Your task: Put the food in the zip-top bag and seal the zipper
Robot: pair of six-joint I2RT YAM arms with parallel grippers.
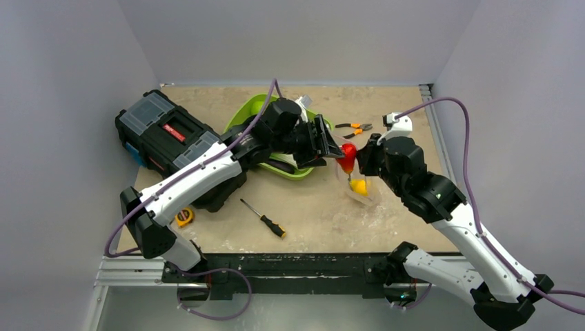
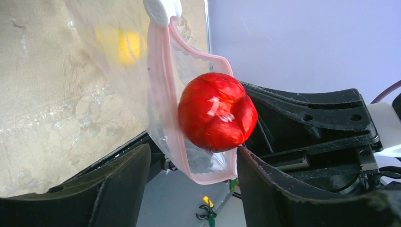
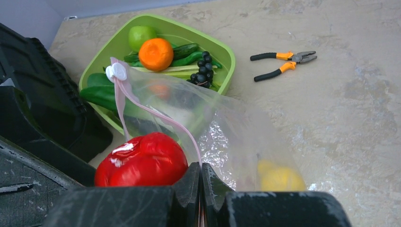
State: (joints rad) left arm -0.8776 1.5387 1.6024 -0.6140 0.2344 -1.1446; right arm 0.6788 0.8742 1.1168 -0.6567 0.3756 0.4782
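The red pepper (image 2: 217,111) sits right in the mouth of the bag (image 3: 236,127), partly over its pink zipper (image 3: 156,113), and I judge it is not yet fully down inside. The lemon (image 3: 279,179) is already in, lying low in the bag on the table (image 1: 310,214). My left gripper (image 2: 193,151) is at the opening with its fingers spread apart. The pepper lies just past their tips, close against one of them but not clamped between the two, so I read that hand as letting go. My right gripper (image 3: 201,168) is pinched tight on the near edge of the bag at the zipper strip, holding the mouth up and open. The white slider (image 3: 116,72) is at the far end of the strip. Just left of the bag, the green tray (image 3: 222,52) holds the rest: the orange (image 3: 156,53), the green fruit (image 3: 141,34), the dark grapes (image 3: 204,68), the green pods (image 3: 187,49) and some leafy stems. So two pieces are in or going in, most of the food is left to move, and the zipper is unsealed. Farther out lie pliers (image 3: 283,64) at the far right, a screwdriver (image 1: 264,218) near the middle and a black toolbox (image 1: 172,134) at the left.
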